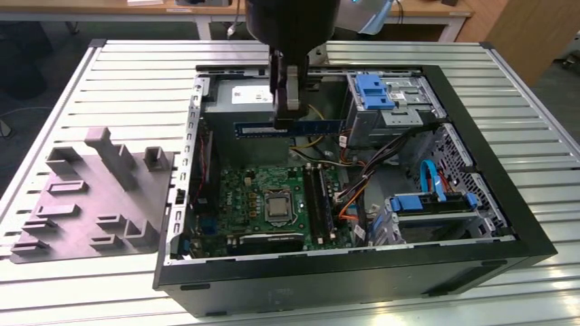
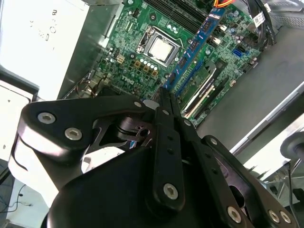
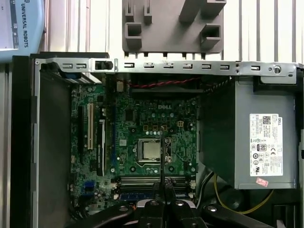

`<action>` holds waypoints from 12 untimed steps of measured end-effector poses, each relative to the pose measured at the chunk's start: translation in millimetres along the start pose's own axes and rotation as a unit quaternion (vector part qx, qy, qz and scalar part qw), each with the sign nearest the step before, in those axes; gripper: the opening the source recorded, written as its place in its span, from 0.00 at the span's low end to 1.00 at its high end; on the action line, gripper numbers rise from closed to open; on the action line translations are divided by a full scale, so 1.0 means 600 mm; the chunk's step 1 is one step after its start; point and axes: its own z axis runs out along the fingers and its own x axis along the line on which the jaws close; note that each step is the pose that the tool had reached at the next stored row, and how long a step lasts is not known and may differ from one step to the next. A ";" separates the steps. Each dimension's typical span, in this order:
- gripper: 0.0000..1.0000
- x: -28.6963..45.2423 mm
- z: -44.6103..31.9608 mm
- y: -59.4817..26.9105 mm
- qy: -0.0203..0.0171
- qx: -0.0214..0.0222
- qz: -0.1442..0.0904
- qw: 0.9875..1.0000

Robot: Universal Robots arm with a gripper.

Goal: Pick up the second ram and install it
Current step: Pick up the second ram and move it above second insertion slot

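Observation:
In the exterior view my gripper (image 1: 288, 122) hangs inside the open computer case, shut on the second ram (image 1: 290, 128). This long blue strip is held level, near the grey power supply (image 1: 238, 98) and above the far edge of the green motherboard (image 1: 272, 197). The second wrist view has the ram (image 2: 194, 50) running out from the closed fingertips (image 2: 161, 102), beside the board's processor socket (image 2: 161, 48). It is edge-on in the first wrist view, a thin dark line (image 3: 162, 161) above the long black slots (image 3: 152, 180).
A grey moulded fixture (image 1: 91, 197) lies on the slatted table at the exterior view's left. Blue drive brackets (image 1: 373, 92) and a second blue bracket (image 1: 422, 202) sit at the case's right side, beside loose cables (image 1: 363, 170). The black case walls (image 1: 363, 272) ring the motherboard.

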 end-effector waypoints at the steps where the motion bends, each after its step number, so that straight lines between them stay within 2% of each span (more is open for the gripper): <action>1: 0.12 0.000 0.003 0.000 0.000 0.000 0.000 1.000; 12: 0.12 0.002 0.036 -0.001 0.000 0.000 0.000 1.000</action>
